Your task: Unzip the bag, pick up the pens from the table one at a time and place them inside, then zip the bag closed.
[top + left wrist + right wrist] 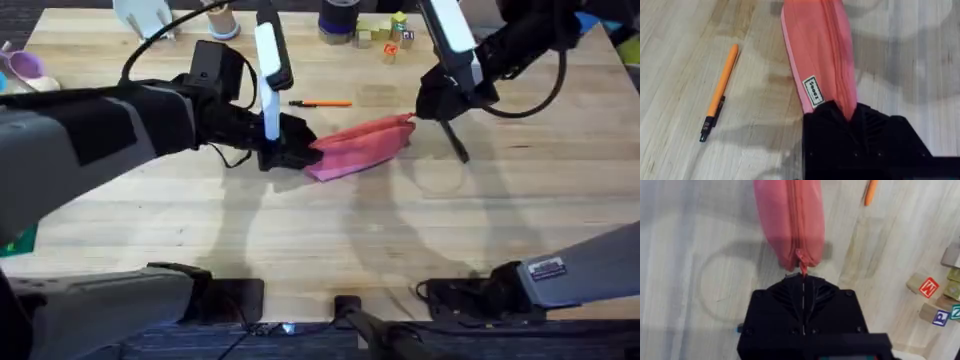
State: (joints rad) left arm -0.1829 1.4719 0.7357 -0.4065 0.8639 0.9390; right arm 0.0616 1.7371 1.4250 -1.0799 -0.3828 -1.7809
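My left jaws (852, 117) clamped on bag (362, 146) end, holding it up off counter (330, 240); my right jaws (803, 280) pinched on zipper pull (802, 262) at far end, ready to draw; orange pen (719, 100) lies beside bag

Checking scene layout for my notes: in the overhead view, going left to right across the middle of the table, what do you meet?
Left claw clamped on the bag's end → orange pen → pink bag → right claw shut on the zipper pull.
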